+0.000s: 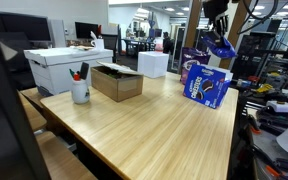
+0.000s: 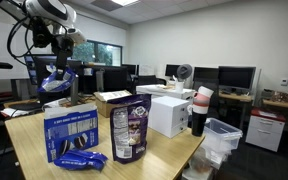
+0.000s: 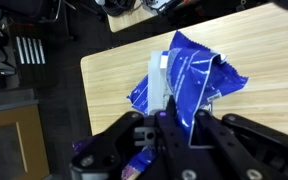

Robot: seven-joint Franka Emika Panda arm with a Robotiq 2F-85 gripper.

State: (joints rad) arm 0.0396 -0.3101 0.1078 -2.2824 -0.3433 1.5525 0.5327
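Your gripper (image 3: 172,112) has its fingers (image 3: 160,118) closed on a crumpled blue foil packet (image 3: 194,70). In the wrist view the two dark fingers pinch the lower edge of the packet, and the rest of it spreads out beyond them, with a pale strip on one side. The packet touches nothing else. It hangs in the air over the light wooden table (image 3: 269,60), close to a corner of the tabletop.

In both exterior views the packet (image 2: 54,80) is higher than the things standing on the table. A flat blue cardboard box of sandwich cookies (image 2: 72,132) stands upright below it, near the table end. I cannot tell whether the packet is exactly over this box or a little to the side of it. Just beside the box stands a purple plastic snack bag (image 2: 131,130), also upright. A small blue wrapper (image 2: 84,160) lies flat on the wood in front of the box.

Further away there is a white cube-shaped carton (image 2: 169,115). An open brown cardboard box (image 1: 117,82) and a white mug with pens (image 1: 80,92) are well apart from your gripper.
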